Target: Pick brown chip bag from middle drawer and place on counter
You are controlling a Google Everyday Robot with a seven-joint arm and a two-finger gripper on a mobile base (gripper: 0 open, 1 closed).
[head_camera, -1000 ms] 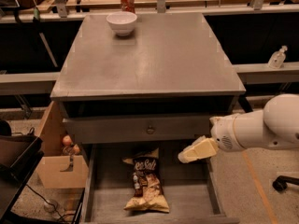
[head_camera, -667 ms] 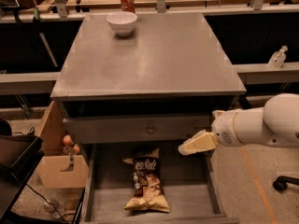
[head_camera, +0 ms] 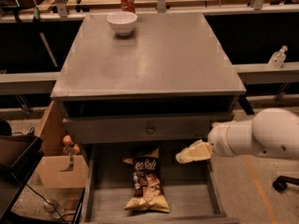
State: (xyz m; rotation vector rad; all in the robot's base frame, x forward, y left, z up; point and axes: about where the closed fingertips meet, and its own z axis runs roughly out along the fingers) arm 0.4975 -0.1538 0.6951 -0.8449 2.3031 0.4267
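The brown chip bag [head_camera: 145, 181] lies flat on the floor of the open middle drawer [head_camera: 189, 197], lengthwise, with its dark middle and pale ends showing. My gripper [head_camera: 194, 152] hangs over the drawer's right rear part, just below the drawer front above. It is to the right of the bag's upper end and apart from it. My white arm [head_camera: 261, 134] reaches in from the right. The grey counter [head_camera: 154, 59] spreads above the drawers.
A white bowl [head_camera: 122, 22] stands near the counter's back edge, just left of centre, with a red soda can [head_camera: 127, 1] behind it on the wooden table. The closed drawer front with a round knob [head_camera: 150, 129] sits above the open drawer. A cardboard box [head_camera: 56, 164] stands on the floor at left.
My gripper came down a little over the drawer's right side. The chip bag has not moved.
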